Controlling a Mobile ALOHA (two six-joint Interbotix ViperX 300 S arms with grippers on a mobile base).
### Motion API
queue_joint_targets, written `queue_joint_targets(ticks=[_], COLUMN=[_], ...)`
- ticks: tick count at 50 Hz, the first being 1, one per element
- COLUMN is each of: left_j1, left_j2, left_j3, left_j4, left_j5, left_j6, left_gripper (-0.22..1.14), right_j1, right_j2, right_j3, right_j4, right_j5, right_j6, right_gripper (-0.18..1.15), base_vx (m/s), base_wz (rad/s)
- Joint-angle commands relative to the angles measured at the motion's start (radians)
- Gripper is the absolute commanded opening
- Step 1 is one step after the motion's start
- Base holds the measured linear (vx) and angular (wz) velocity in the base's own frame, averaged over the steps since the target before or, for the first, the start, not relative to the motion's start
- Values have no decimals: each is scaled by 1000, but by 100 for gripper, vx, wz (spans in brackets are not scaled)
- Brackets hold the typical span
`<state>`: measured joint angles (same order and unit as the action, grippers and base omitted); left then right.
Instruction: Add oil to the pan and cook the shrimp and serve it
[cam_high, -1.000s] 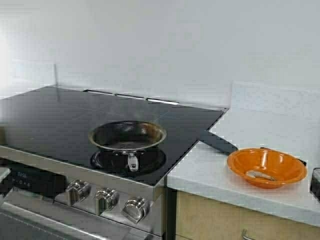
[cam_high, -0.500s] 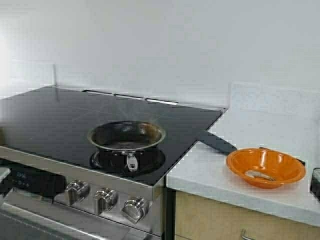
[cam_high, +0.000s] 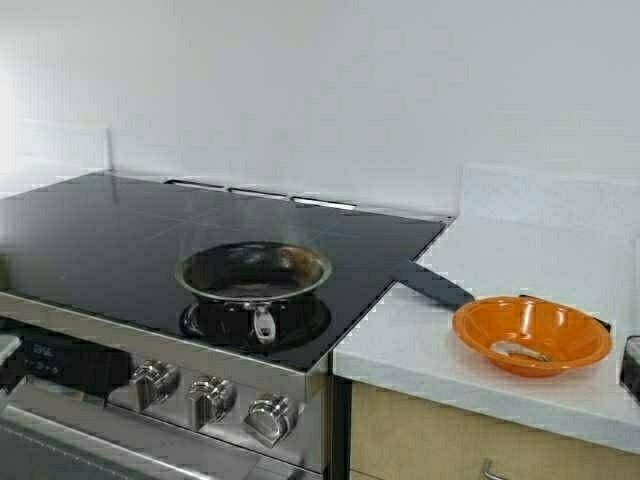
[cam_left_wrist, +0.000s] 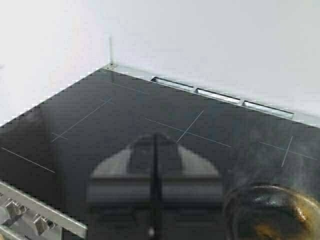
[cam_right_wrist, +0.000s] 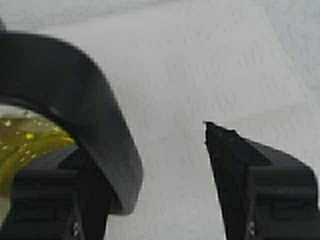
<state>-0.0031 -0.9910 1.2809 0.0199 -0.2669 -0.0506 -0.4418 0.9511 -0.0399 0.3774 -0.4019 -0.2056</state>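
The steel pan (cam_high: 253, 272) sits on the black cooktop (cam_high: 110, 230), its dark inside faintly steaming and its handle toward me. Its rim (cam_left_wrist: 270, 212) also shows in the left wrist view. A small pale shrimp (cam_high: 520, 351) lies in an orange bowl (cam_high: 560, 325) on the counter to the right. My left gripper (cam_left_wrist: 155, 139) hovers shut over the cooktop, left of the pan. My right gripper (cam_right_wrist: 145, 165) is open over the white counter. A black curved part of the jug (cam_right_wrist: 85, 110) stands against one of its fingers, with yellow oil (cam_right_wrist: 25, 140) behind. Neither arm shows in the high view.
A long black handle (cam_high: 435, 284) lies across the seam between the cooktop and the white counter (cam_high: 420, 350), behind the orange bowl. Knobs (cam_high: 210, 398) line the stove front. A dark object (cam_high: 630, 365) sits at the right edge. A white wall stands behind.
The whole scene has slid very slightly left in the high view, so the robot has moved a little. My right gripper has opened and come down a little.
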Motion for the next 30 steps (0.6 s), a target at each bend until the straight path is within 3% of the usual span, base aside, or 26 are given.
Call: queue_joint_targets(ticks=[1, 30], left_j1=[-2, -2], left_j2=[9, 6], left_j3=[-9, -11], left_j4=[2, 2], left_j5=[-3, -5], left_j6=[-2, -9], left_gripper=[3, 3], right_j1=[3, 3], right_j2=[-72, -170], right_j3=[14, 158], right_j4=[-2, -2], right_j5=[3, 37], right_j6=[-2, -2], right_gripper=[86, 86], base_vx=[0, 0], base_wz=[0, 0])
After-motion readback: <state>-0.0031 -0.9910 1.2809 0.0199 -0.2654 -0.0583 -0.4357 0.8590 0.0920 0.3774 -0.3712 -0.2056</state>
